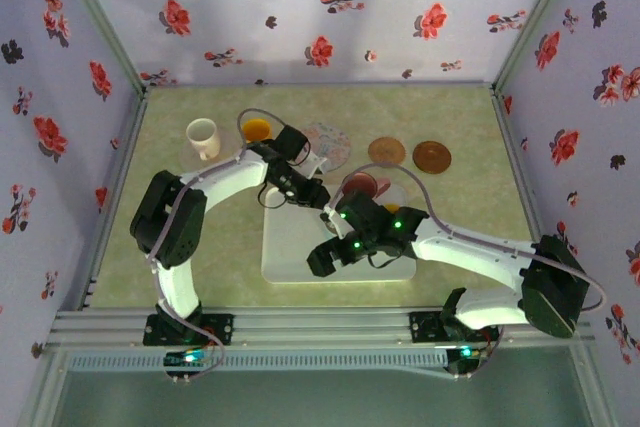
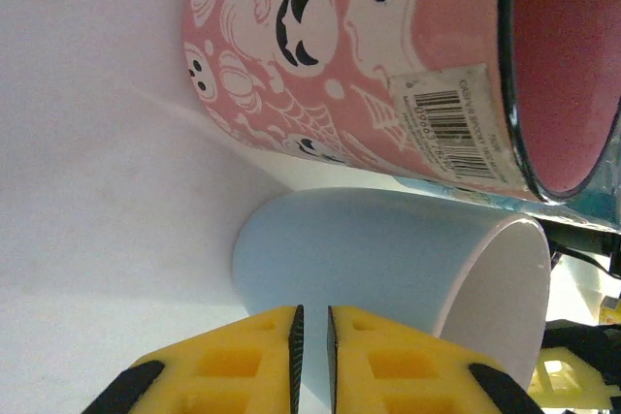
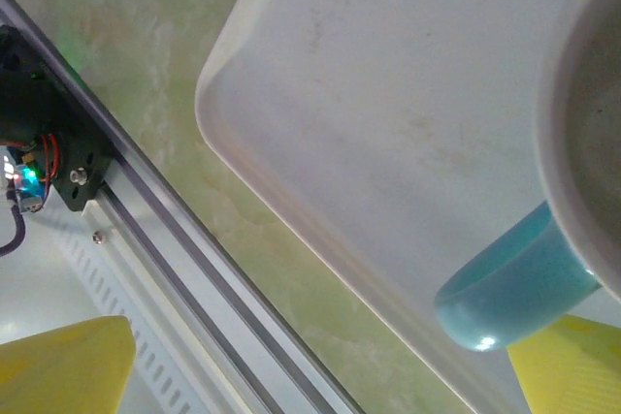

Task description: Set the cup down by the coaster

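Left fingers (image 2: pixel 243 366): yellow, pinched almost together with nothing between them, sitting right in front of a pale blue cup with a white inside (image 2: pixel 388 259).
Neighbour: a pink ceramic mug with ghost and pumpkin print (image 2: pixel 320 55) is just beside that cup. Both are on the white plastic tray (image 1: pixel 290 252).
Right fingers (image 3: pixel 68 366): spread wide either side of a teal handle (image 3: pixel 509 302), probably the same cup's. They aren't gripping anything as far as I can see.
Coasters: round brown coasters (image 1: pixel 386 151) are out on the green marbled table (image 1: pixel 460 117), past the tray's far edge.
Progress: barely started, I'd say. The cup is on the tray and nothing has hold of it. Grabbing it, lifting it off and setting it next to a coaster are all left to do.
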